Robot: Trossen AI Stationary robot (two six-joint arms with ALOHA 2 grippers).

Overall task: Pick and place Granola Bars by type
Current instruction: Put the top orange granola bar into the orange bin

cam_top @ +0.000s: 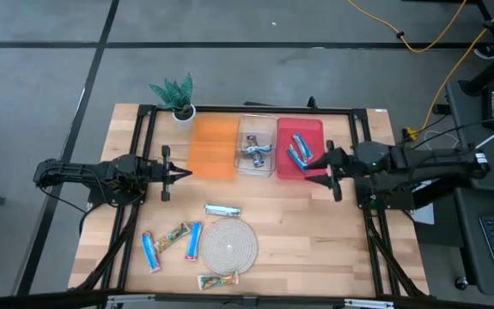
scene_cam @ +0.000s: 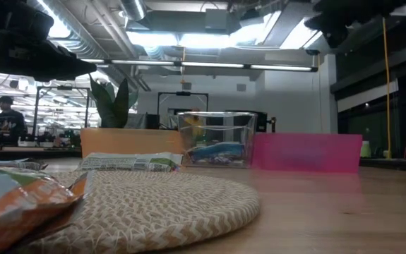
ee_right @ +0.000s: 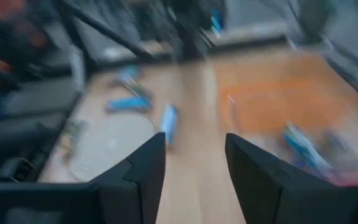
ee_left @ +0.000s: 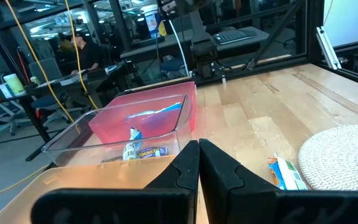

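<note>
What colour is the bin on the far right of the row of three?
The rightmost plastic bin is red, looking pinkish and see-through from table level; the high view shows it best.

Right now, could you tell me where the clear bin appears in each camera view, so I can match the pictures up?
High view: the clear bin sits at the table's far edge, between the orange bin and the red bin.
Low view: centre, wrappers inside.
Left wrist view: beyond the closed fingers, red bin behind it.
Right wrist view: too blurred to tell.
Shared landmark: the red bin.
</note>
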